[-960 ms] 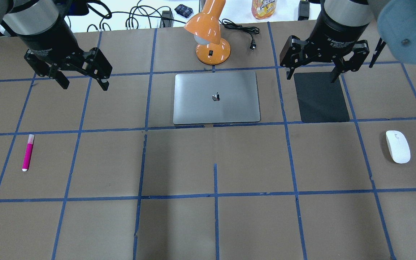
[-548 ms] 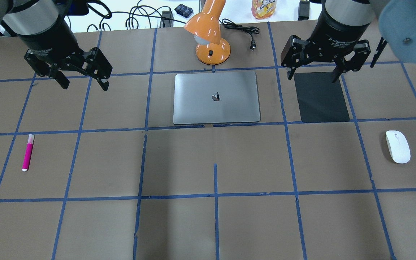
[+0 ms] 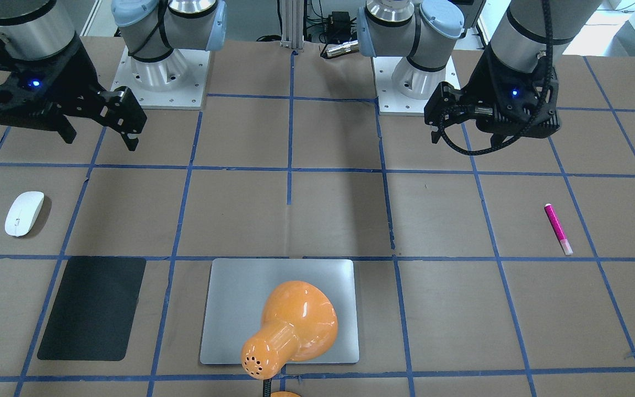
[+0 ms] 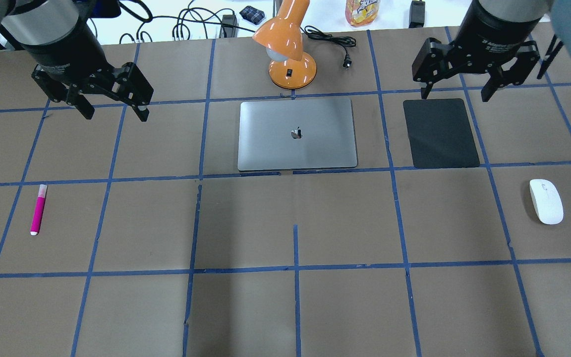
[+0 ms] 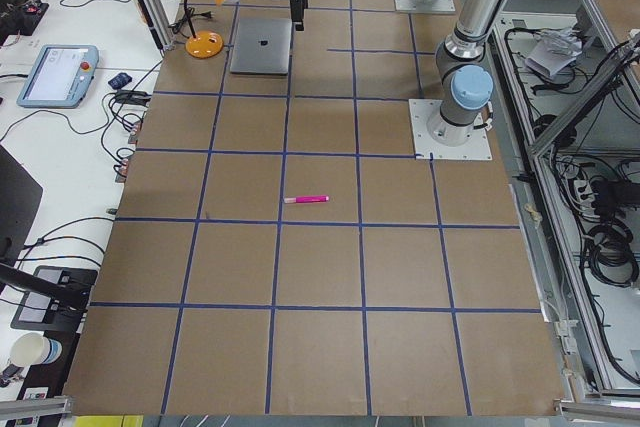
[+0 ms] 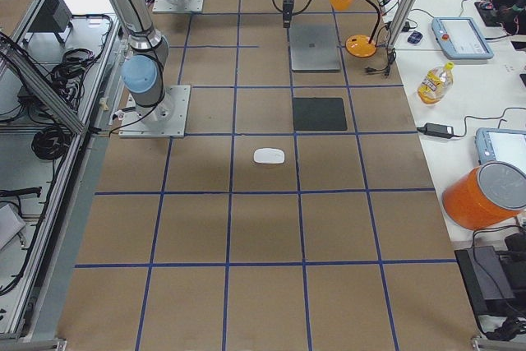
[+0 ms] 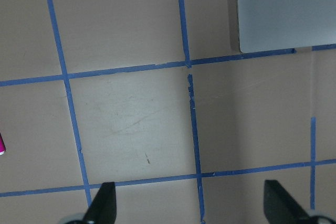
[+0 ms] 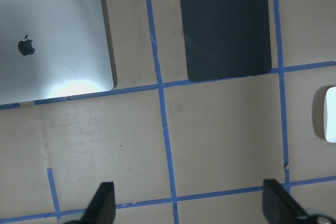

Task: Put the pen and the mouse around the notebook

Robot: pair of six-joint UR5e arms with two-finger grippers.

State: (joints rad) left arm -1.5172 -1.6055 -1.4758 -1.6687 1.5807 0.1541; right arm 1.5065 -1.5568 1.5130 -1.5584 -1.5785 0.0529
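The silver-grey notebook lies closed at the far middle of the table. Far off at the table's left lies the magenta pen, pale tip toward the far side. The white mouse sits at the right, nearer than the black mat. My left gripper hovers open and empty, left of the notebook and well beyond the pen. Above the mat's far edge my right gripper hangs open and empty. The right wrist view has the notebook and the mouse's edge; its fingers grip nothing.
An orange desk lamp stands just behind the notebook, its plug cable trailing to the right. A matte black mat lies right of the notebook. A bottle and cables sit beyond the far edge. Blue tape lines grid the brown table.
My right gripper has moved to the right and toward the far edge, off the mat's far corner. The left gripper shifted only slightly. Pen, mouse and notebook have not moved.
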